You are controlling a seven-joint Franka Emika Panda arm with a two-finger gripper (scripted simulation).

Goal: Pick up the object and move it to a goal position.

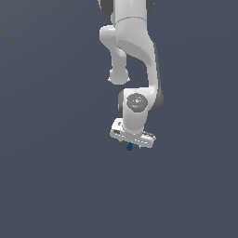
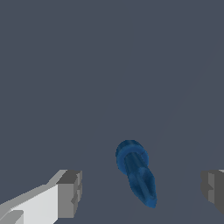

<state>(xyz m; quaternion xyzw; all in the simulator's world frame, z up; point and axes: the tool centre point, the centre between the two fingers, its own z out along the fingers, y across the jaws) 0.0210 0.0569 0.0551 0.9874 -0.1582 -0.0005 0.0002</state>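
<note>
The object point(image 2: 134, 172) is a tiny dark blue item with a short stem and a rounded end. In the wrist view it lies on the grey surface between my two fingers point(image 2: 70, 194), apart from both pads. My gripper point(image 2: 142, 192) is open around it. In the exterior view the object point(image 1: 129, 147) shows as a small blue speck just under the white gripper point(image 1: 132, 145), whose fingers are mostly hidden by the hand. No goal marker shows in either view.
The white arm point(image 1: 135, 51) reaches down from the top of the exterior view. A plain dark grey surface point(image 1: 56, 176) fills everything else in both views.
</note>
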